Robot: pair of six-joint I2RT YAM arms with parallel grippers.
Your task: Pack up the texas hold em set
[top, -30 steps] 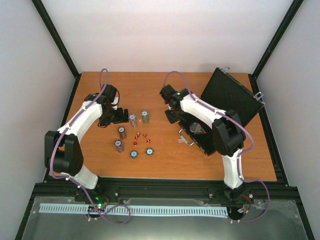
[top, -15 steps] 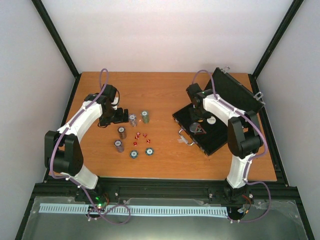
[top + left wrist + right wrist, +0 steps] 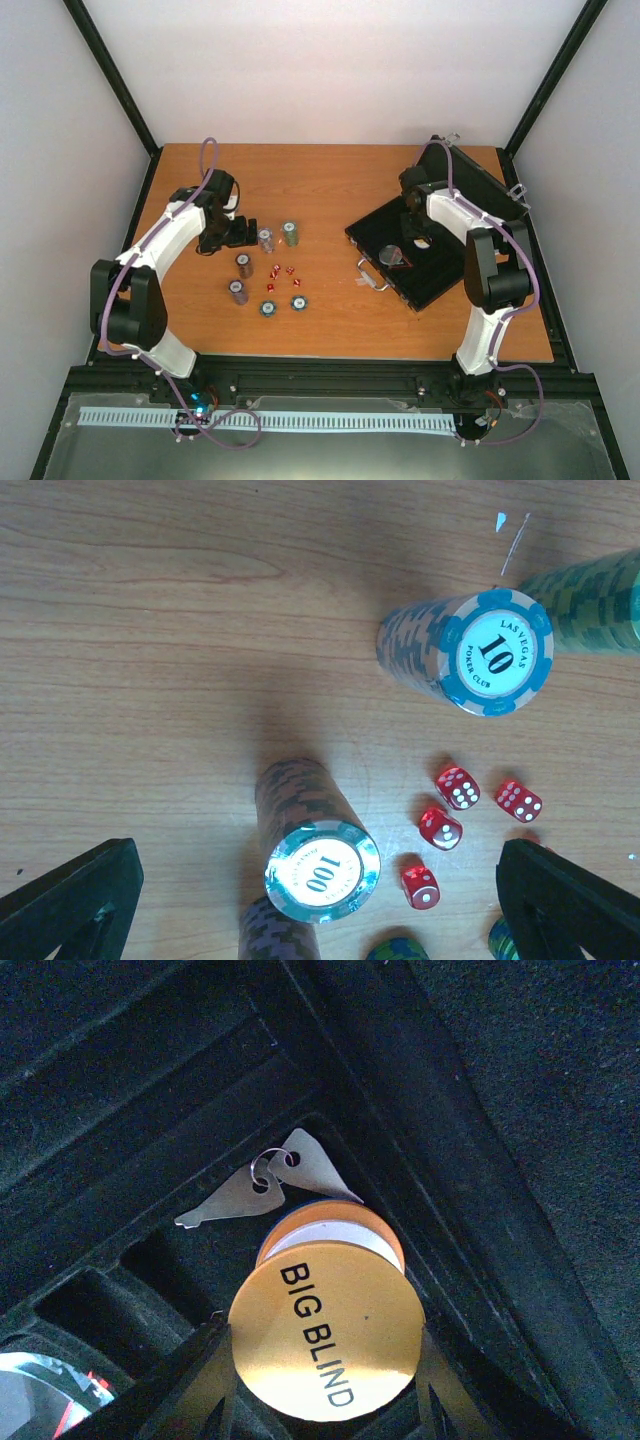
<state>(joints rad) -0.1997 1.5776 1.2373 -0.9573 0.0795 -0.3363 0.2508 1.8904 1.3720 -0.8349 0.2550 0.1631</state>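
**BIG BLIND disc held inside the open case; chips and dice out on the worktop**

The black case (image 3: 440, 275) lies open on the right side of the worktop (image 3: 320, 180). Its lid (image 3: 465, 190) stands up behind it and its silver handle (image 3: 373, 277) faces the chips. The right pincer (image 3: 318, 1370) is down in the case's moulded interior, clamped on the yellow BIG BLIND disc (image 3: 325, 1325). White and orange edges show just under the disc. Two keys (image 3: 262, 1186) on one ring lie beyond its far rim. A clear packet (image 3: 395, 256) rests in the case near the handle.

The left pincer (image 3: 237, 232) hangs with fingers wide apart beside the chip stacks (image 3: 265, 239). There are four upright stacks, and one tops out at "10" (image 3: 495, 655), another at "100" (image 3: 320, 870). Two low chip piles (image 3: 268, 308) sit nearer the arms. Five red dice (image 3: 457, 787) lie among them, touching no stack.

In the left wrist view two stacks are cut off by the frame. A red sliver by one finger is the fifth die.
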